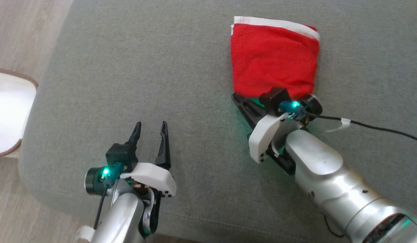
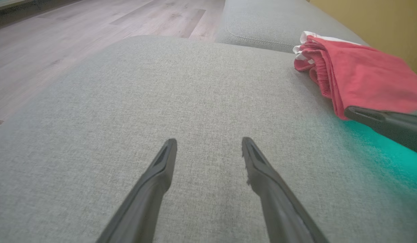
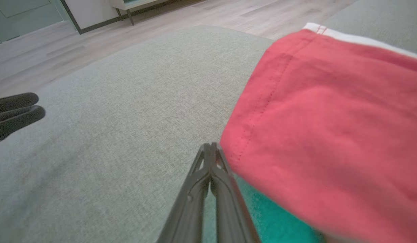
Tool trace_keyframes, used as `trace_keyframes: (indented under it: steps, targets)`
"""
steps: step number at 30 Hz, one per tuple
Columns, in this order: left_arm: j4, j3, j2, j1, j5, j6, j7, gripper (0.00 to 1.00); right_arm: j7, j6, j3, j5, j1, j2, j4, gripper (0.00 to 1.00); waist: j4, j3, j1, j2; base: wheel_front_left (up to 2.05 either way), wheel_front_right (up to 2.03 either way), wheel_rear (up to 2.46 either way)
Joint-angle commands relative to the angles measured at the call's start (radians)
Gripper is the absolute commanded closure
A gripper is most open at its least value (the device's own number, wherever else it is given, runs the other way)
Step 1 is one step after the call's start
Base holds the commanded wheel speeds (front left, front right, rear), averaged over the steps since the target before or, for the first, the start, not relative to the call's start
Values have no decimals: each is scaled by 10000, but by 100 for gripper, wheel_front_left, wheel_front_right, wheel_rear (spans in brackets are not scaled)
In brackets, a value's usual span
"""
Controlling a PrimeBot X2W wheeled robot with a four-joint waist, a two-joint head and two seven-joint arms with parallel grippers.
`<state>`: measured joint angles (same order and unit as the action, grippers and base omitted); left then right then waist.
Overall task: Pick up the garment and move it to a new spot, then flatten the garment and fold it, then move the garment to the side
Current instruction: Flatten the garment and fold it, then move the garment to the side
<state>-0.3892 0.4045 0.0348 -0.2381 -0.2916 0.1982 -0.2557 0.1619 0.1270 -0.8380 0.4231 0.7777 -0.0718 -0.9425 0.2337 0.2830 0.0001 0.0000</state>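
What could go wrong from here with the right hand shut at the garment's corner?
The right hand looks shut beside the near corner of the garment, not clearly on cloth; lifting may come away empty.
If only a top layer is caught, pulling could undo the fold.
The left hand hangs open, so nothing steadies the cloth.

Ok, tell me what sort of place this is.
Probably a home living room: a grey fabric sofa cushion, wood-plank flooring beside it, and a pale brown-edged mat on the floor.
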Motion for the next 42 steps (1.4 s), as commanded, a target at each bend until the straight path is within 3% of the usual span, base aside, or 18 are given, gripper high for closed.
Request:
trace_keyframes:
  steps: [1, 8, 16, 17, 18, 19, 20, 26, 31, 42]
  targets:
    - [279, -407, 154, -255, 103, 29, -61, 0, 38, 37, -148, 216, -38, 216, 331, 100, -140, -89, -1, 0, 0, 0, 0]
    - [288, -762, 154, -218, 409, -54, -61, 0, 845, 37, 128, 1325, 86, 189, 808, 100, -875, -435, -1, 0, 0, 0, 0]
    - [228, -1351, 154, 15, 821, -93, -61, 0, 994, 37, 3001, 1127, -910, -37, 2010, 100, -1836, -896, -1, 0, 0, 0, 0]
    - [184, -1439, 154, 45, 870, -113, -61, 0, 995, 37, 3342, 977, -1132, -42, 2065, 89, -1924, -944, -1, 0, 0, 0, 0]
    - [162, -1533, 154, 71, 914, -131, -61, 0, 995, 37, 3641, 830, -1351, -32, 2107, 54, -2010, -981, -1, 0, 0, 0, 0]
    - [149, -1622, 154, 98, 956, -145, -61, 0, 995, 37, 3937, 658, -1555, -20, 2154, 11, -2087, -1015, -1, 0, 0, 0, 0]
    - [140, -1706, 154, 130, 988, -158, -61, 0, 996, 37, 4218, 417, -1747, -9, 2215, 0, -2154, -1047, -1, 0, 0, 0, 0]
    - [46, -2115, 154, 329, 1144, -242, -61, 0, 997, 37, 5903, -1215, -2858, 127, 2589, 0, -2393, -1289, -1, 0, 0, 0, 0]
    - [0, -2284, 154, 577, 1228, -269, -61, 0, 997, 37, 6811, -1859, -3533, 201, 2847, 0, -2463, -1548, -1, 0, 0, 0, 0]
    - [150, -2365, 154, 997, 1336, -269, -61, 0, 998, 37, 6803, -1586, -4208, 214, 3102, 0, -2396, -1743, -1, 0, 0, 0, 0]
